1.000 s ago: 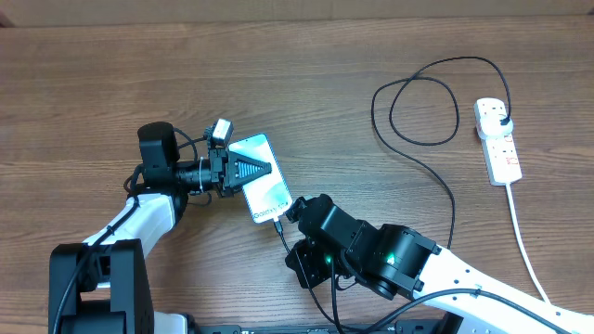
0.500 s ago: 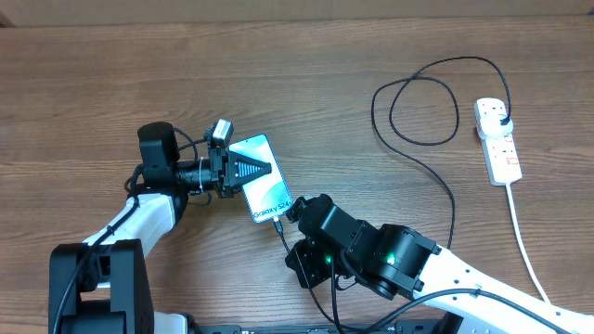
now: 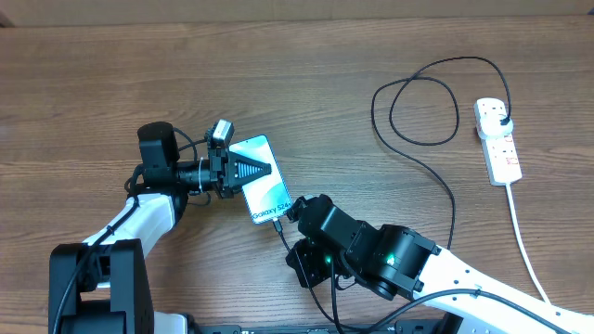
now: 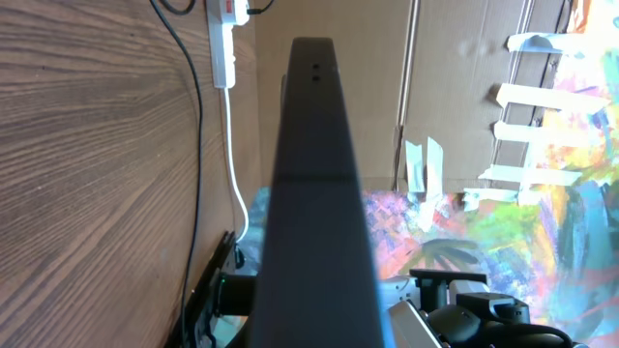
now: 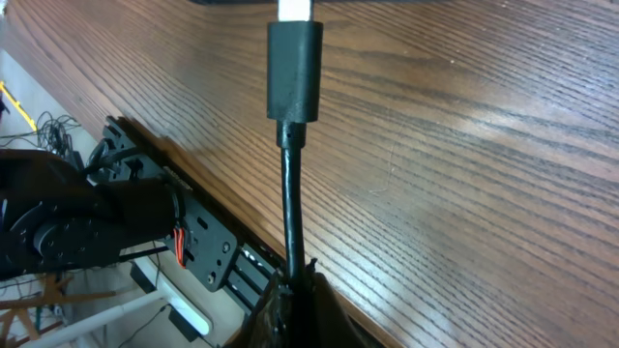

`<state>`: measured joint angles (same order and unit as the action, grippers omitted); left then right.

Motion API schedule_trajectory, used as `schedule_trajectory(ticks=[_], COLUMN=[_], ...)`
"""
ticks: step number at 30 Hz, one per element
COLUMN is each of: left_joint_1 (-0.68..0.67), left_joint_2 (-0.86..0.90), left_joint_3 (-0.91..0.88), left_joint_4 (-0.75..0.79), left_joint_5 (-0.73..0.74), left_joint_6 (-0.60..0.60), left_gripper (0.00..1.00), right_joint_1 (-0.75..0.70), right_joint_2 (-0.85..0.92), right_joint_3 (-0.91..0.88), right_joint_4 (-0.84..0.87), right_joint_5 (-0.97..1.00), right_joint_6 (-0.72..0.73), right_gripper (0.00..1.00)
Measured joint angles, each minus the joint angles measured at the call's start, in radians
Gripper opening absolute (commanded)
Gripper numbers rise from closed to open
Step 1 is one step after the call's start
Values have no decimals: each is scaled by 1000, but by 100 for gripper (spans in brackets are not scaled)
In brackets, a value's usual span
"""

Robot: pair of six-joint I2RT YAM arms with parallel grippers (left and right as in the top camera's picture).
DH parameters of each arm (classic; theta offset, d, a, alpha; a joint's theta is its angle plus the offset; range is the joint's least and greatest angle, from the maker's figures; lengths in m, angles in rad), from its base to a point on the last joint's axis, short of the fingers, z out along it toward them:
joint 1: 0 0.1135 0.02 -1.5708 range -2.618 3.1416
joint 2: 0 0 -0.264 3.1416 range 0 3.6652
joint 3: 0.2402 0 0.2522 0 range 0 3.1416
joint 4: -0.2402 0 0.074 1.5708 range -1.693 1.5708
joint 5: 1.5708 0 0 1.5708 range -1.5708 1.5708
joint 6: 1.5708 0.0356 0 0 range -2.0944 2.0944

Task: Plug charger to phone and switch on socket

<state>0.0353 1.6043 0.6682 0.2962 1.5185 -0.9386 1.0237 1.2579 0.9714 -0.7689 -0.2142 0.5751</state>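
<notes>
Right pincer [image 5: 295,295]: nearest my base, pressed together on the thin black cable of the charger [image 3: 422,139], just behind its tip.
Connector [image 5: 294,72]: stood straight out from my fingers above the table [image 3: 325,83], its bare metal end showing at the phone's near end. I could not tell whether it was seated.
Phone [image 3: 269,193]: left of centre, screen up and lit blue, the "Galaxy S24" lettering toward the connector.
Left pincer [image 3: 255,169]: turned on its side and clamped on the phone from the left, one finger lying across the screen.
Cable: ran from the connector out to the right, then curled in a big loop far right.
Socket [image 3: 504,153]: far right of the table, well apart from the phone.
Plug [image 3: 502,117]: white, sitting in the strip's farthest outlet.
White cord [image 3: 524,241]: trailed back toward my side.
</notes>
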Motion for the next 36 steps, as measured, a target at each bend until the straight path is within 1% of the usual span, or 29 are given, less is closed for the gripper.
schedule_trajectory(ticks=[6, 12, 14, 15, 17, 19, 21, 28, 36], left_joint_1=[3, 4, 4, 4, 1, -10, -16, -21, -21], left_joint_2=[0, 0, 0, 0, 0, 0, 0, 0, 0], left_joint_3=[2, 8, 8, 8, 8, 8, 8, 8, 8], left_joint_4=[4, 5, 5, 5, 4, 3, 3, 3, 3], left_joint_5=[-10, -15, -15, -15, -10, -2, 2, 8, 8], left_joint_6=[29, 33, 33, 34, 35, 42, 51, 56, 56], left_gripper=[4, 4, 4, 4, 4, 4, 4, 4, 4], right_joint_1=[10, 12, 12, 12, 11, 8, 5, 4, 4], right_joint_2=[0, 0, 0, 0, 0, 0, 0, 0, 8], right_joint_3=[0, -1, -1, -1, -1, -1, -1, -1, -1], right_joint_4=[53, 94, 95, 94, 96, 102, 101, 101, 103], right_joint_5=[3, 1, 5, 7, 27, 48, 62, 107, 159], right_joint_6=[-2, -2, -2, -2, -5, -4, -6, -3, -2], right_gripper=[4, 4, 5, 16, 27, 35, 38, 37, 28])
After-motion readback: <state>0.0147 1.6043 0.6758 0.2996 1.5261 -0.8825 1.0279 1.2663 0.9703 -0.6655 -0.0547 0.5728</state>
